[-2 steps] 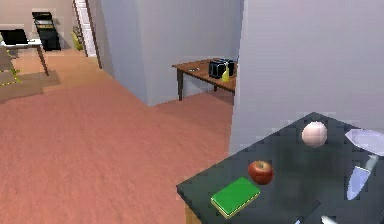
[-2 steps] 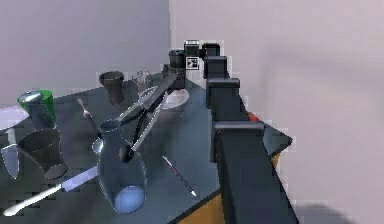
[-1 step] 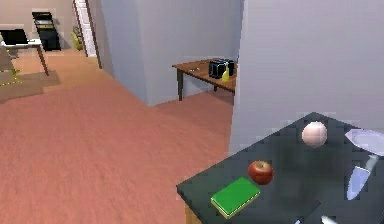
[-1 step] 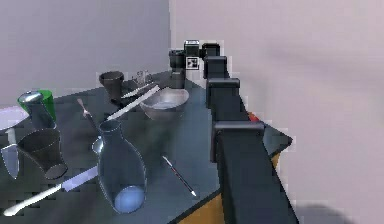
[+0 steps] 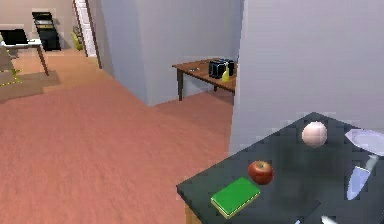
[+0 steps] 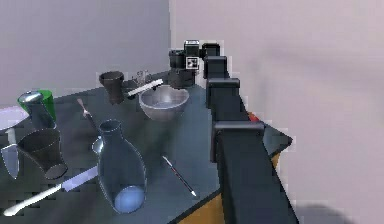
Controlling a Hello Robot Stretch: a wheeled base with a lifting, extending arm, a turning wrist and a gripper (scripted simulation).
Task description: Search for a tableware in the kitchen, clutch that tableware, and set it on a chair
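I have the dark square arm stretched up the frame across the dark countertop, I judge to bring the gripper near the round grey metal bowl, upper middle. I cannot tell how its fingers stand, or whether it holds anything.

A dark table carries a metal bowl close by the gripper, with a black cup near it. Farther from the gripper stand a green cup, a dark tumbler and a glass bottle. A knife lies farthest out. The forward view shows an apple and a green-topped sponge on the table.
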